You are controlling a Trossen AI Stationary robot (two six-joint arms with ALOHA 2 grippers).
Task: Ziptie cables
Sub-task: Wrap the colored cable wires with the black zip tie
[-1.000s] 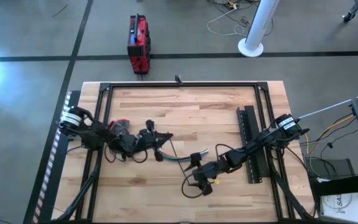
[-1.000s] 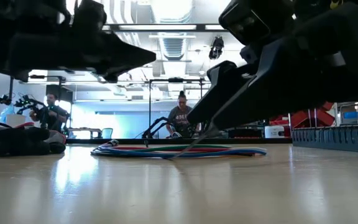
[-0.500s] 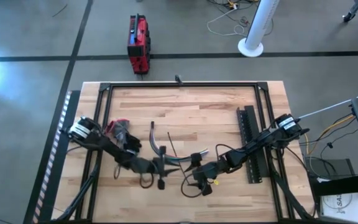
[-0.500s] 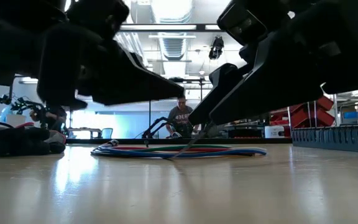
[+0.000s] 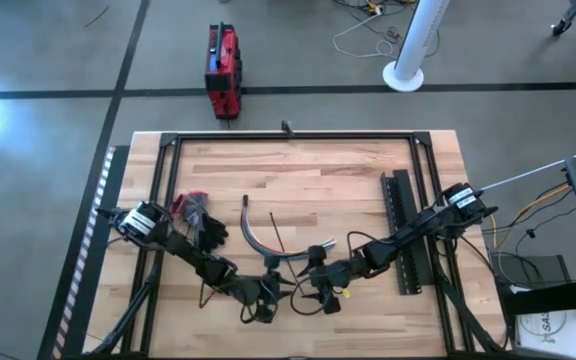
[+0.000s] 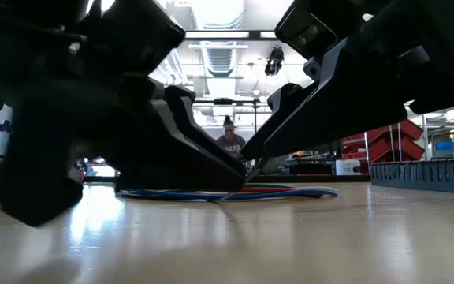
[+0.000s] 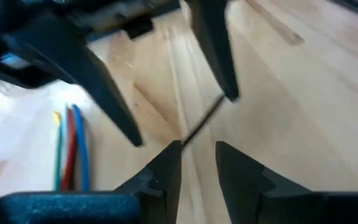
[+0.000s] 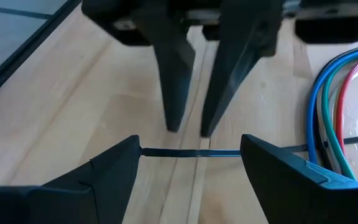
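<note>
**Dark two-finger left gripper and right gripper: parted, tip to tip**

Working low over the pale wooden plank tabletop, near its front edge. Left fingers narrowly apart, right fingers spread wide, nothing clamped. Lying just beside, the curved bundle of thin blue, green, red and yellow cables, not yet tied. Stretched across the right fingertips and pointing into the left gap, the very thin black plastic ziptie, probably lined up for a handover.

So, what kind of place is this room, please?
Probably a robotics lab or workshop: a wooden table in a black metal frame, red storage bins on shelves, and a person at another robot rig behind.
</note>
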